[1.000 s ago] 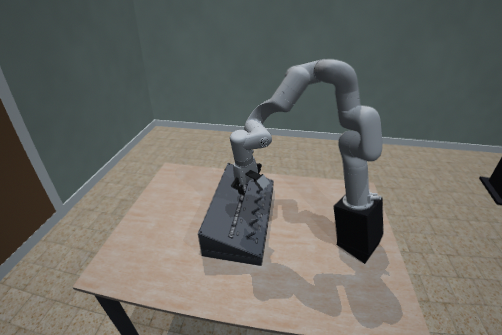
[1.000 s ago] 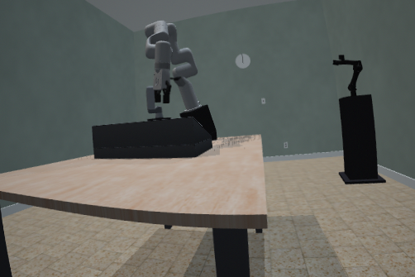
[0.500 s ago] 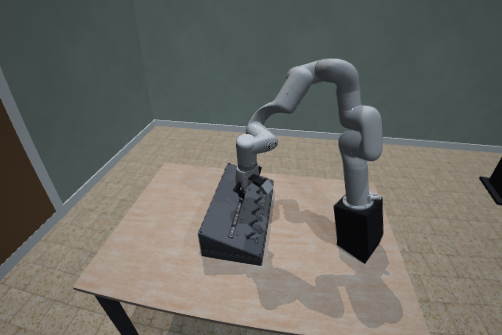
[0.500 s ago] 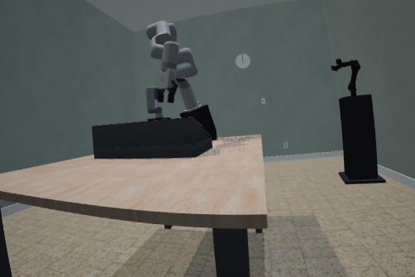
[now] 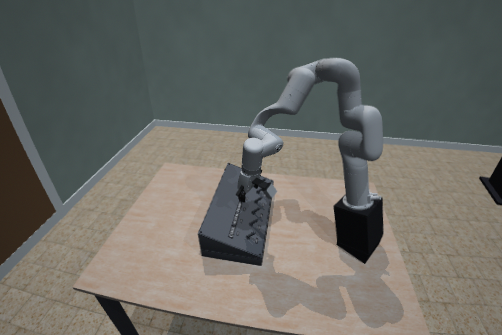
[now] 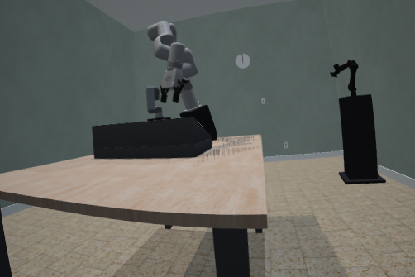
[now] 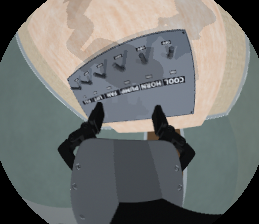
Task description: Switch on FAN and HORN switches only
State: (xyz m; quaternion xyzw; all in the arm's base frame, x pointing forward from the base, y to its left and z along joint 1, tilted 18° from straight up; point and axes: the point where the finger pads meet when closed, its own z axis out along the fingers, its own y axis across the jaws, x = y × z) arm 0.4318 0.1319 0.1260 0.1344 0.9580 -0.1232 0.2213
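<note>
The console is a dark wedge-shaped box on the table. A row of several toggle switches runs along its sloped face, with a strip of white labels beside them. The labels COOL, HORN, PUMP and FAN are legible. My gripper is open and empty. It hangs a little above the far end of the console, touching nothing. I can see how the levers tilt.
The arm's black base stands on the table to the right of the console. A black pedestal with a small arm stands on the floor off to the right. The table's front edge is close to the exterior view.
</note>
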